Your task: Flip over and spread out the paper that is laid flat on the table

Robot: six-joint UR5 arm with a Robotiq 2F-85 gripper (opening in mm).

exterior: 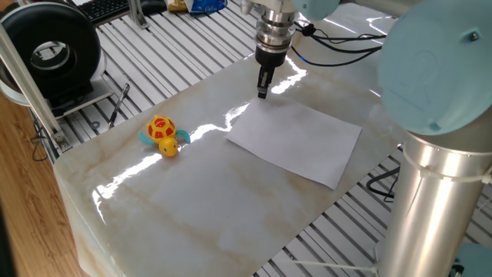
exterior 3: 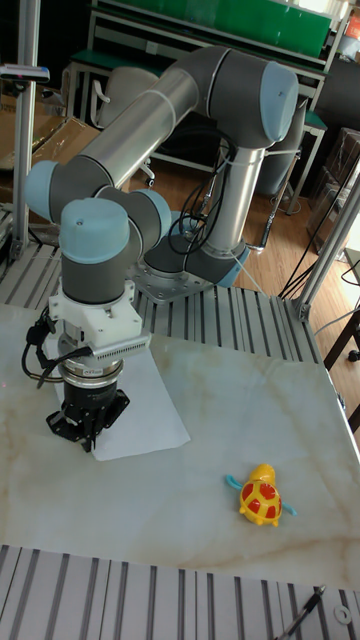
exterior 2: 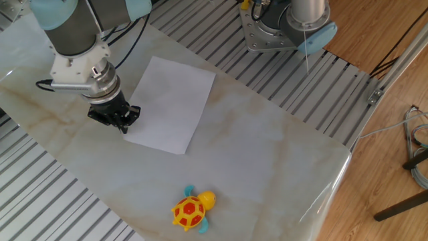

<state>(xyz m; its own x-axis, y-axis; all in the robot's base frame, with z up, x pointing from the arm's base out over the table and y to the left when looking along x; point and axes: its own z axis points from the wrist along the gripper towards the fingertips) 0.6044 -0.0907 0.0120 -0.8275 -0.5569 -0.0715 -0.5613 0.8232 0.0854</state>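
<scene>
The white paper (exterior: 296,138) (exterior 2: 170,104) (exterior 3: 140,405) lies flat on the marble table (exterior: 192,200) (exterior 2: 267,154) (exterior 3: 200,520). My gripper (exterior: 262,95) (exterior 2: 124,124) (exterior 3: 88,440) points straight down at one corner of the sheet, the far-left corner in one fixed view. Its fingers are drawn together at that corner and appear pinched on the paper's edge. The contact itself is hidden under the fingertips. The rest of the sheet is not lifted.
A yellow and red toy turtle (exterior: 162,135) (exterior 2: 190,211) (exterior 3: 262,497) sits on the table away from the paper. The arm's base (exterior 2: 281,27) stands beyond the table's far edge, on ribbed aluminium rails (exterior: 154,46). A black round device (exterior: 54,54) is off the table.
</scene>
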